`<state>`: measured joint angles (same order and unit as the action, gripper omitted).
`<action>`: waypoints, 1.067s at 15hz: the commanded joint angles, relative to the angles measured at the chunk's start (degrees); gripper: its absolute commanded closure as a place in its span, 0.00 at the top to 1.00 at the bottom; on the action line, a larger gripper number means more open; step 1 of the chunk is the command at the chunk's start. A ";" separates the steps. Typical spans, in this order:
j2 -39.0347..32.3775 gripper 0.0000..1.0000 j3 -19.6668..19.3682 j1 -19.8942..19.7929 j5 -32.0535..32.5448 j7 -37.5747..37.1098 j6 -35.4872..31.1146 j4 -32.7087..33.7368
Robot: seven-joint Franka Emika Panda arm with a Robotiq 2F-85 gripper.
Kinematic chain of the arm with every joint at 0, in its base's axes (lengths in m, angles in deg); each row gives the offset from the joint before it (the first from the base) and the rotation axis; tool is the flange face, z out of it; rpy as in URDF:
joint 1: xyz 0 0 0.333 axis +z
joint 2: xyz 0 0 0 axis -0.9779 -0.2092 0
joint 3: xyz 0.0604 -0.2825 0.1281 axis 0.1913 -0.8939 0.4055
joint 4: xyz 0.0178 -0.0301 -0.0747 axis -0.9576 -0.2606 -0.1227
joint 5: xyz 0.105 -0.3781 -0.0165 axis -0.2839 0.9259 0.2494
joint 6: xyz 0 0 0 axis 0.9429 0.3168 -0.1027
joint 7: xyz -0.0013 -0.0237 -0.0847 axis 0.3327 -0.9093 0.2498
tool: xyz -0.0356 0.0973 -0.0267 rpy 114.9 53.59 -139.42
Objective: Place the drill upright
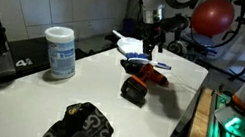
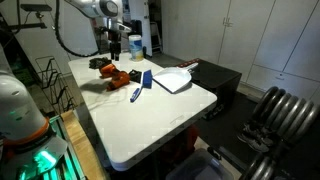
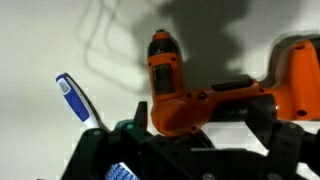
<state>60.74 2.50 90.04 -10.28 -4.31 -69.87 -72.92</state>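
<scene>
The drill lies on its side toward the far end of the counter, close to the long edge beside the green-lit equipment. Its black battery base points down the counter and its orange body points toward the far corner. The gripper hangs directly above it. In the wrist view the jaws stand spread to either side of the orange handle, grasping nothing.

To do this step well, I judge the pincer should come straight down and close across the handle near where it meets the battery, not on the rounded motor housing, which could roll out. The drill should then be tipped about the battery's flat foot and let go only once that foot sits flush, as the top-heavy body could topple.

The surface is smooth, white and matt, so the foot may slide while tipping. A blue-handled brush lies just beside the drill and a white tray is near. A wipes canister stands by the opposite edge, with a black crumpled object at the near corner. Beyond is a lab room with a red ball.
</scene>
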 commanded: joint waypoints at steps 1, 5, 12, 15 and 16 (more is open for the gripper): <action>-3.14 1.00 -0.33 0.42 -3.02 -9.88 -7.37 -0.32; -6.91 1.00 -0.69 1.22 -5.41 -21.16 -15.92 -1.36; -7.82 1.00 -1.35 1.22 -11.80 -37.70 -22.04 -5.42; -5.94 1.00 -2.13 1.27 -12.36 -45.68 -21.30 -7.43; -5.88 1.00 -2.21 1.27 -11.93 -47.49 -21.25 -7.84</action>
<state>52.40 1.31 90.69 -21.11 -45.76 -90.53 -77.31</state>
